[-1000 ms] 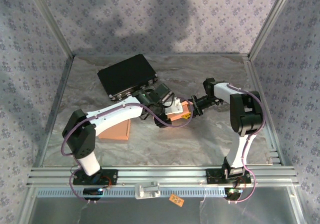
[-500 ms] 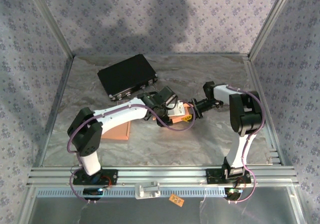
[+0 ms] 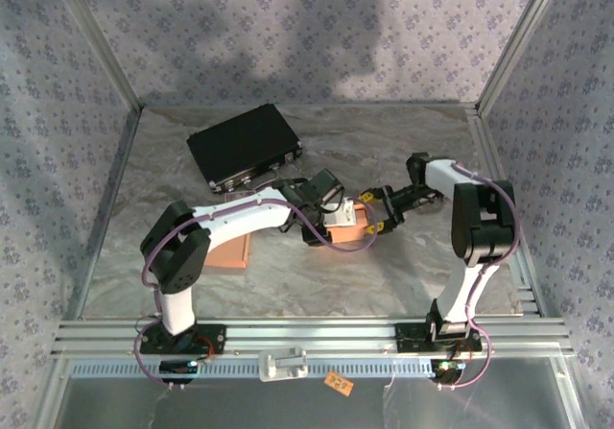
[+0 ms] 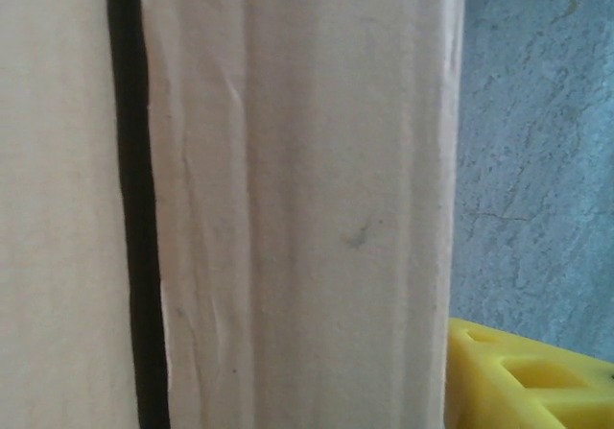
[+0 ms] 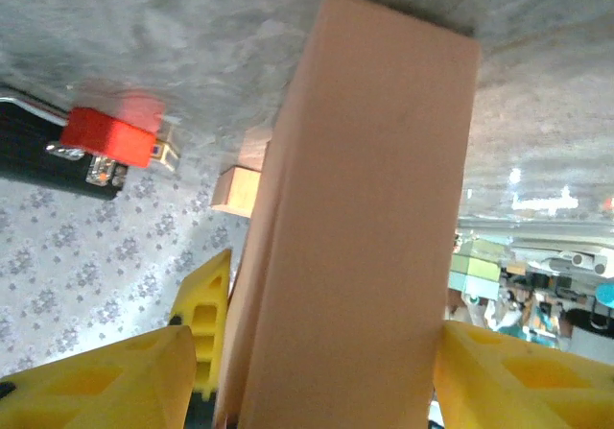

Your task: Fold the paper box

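Note:
The paper box [image 3: 349, 225] is a small brown carton with a pale inside, in mid-table between both arms. My left gripper [image 3: 330, 212] reaches in from the left and is part open around it. In the left wrist view the box's pale panel [image 4: 307, 208] stands right before the lens, and one yellow finger [image 4: 523, 383] lies flush against its right edge; the other finger is hidden. My right gripper [image 3: 377, 214] straddles the box's right end, open. In the right wrist view the box [image 5: 369, 218] rises between the right gripper [image 5: 312, 376], with a gap beside the left finger [image 5: 96, 386].
A black case [image 3: 245, 146] lies at the back left; its end with a red part [image 5: 106, 133] shows in the right wrist view. A flat stack of brown cardboard [image 3: 224, 250] lies under the left arm. Patterned walls close in the table; a metal rail [image 3: 307, 333] runs along the near edge.
The right gripper's jaws have spread apart from the box and its wrist has shifted right. The left arm has sunk lower at the box.

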### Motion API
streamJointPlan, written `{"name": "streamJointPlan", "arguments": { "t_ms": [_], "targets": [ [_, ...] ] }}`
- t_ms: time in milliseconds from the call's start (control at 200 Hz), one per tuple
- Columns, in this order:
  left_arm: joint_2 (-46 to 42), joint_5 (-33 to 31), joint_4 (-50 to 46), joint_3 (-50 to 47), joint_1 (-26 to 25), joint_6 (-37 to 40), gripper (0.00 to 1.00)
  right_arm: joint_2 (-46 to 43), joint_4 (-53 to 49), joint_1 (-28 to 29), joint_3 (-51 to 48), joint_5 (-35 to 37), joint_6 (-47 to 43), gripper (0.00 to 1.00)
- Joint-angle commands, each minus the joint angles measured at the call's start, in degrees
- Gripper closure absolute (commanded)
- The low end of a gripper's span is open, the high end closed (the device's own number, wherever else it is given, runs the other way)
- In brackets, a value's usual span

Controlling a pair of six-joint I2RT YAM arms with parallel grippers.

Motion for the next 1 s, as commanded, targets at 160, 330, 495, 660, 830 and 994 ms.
{"name": "streamJointPlan", "arguments": {
  "t_ms": [160, 330, 495, 660, 830, 994],
  "targets": [
    [0.44, 1.08, -1.72, 2.65, -0.12, -0.41, 0.38, -16.18, -9.42, -7.55, 11.75, 20.69, -21.11, 0.35],
    [0.71, 1.68, -1.76, 3.52, -0.12, -2.51, 0.40, -29.84, 5.00, 1.89, 4.23, 41.80, -38.19, 0.49],
    [0.26, 1.95, -1.30, 3.15, -0.15, -2.60, 0.41, -37.99, 16.89, 9.38, -9.88, 46.94, -51.12, 0.53],
    [0.08, 2.12, -1.37, 3.12, -0.04, -2.42, 0.47, -32.68, 11.39, 9.78, -7.11, 43.39, -57.90, 0.60],
    [0.25, 2.35, -1.43, 3.71, -0.04, -2.73, 0.52, -28.77, 11.84, 13.23, -5.07, 43.06, -64.46, 0.56],
    [0.61, 2.64, -1.89, 4.41, 0.22, -2.63, 0.52, -26.07, 9.74, 15.37, -2.16, 44.51, -67.72, 0.57]
  ]
}}
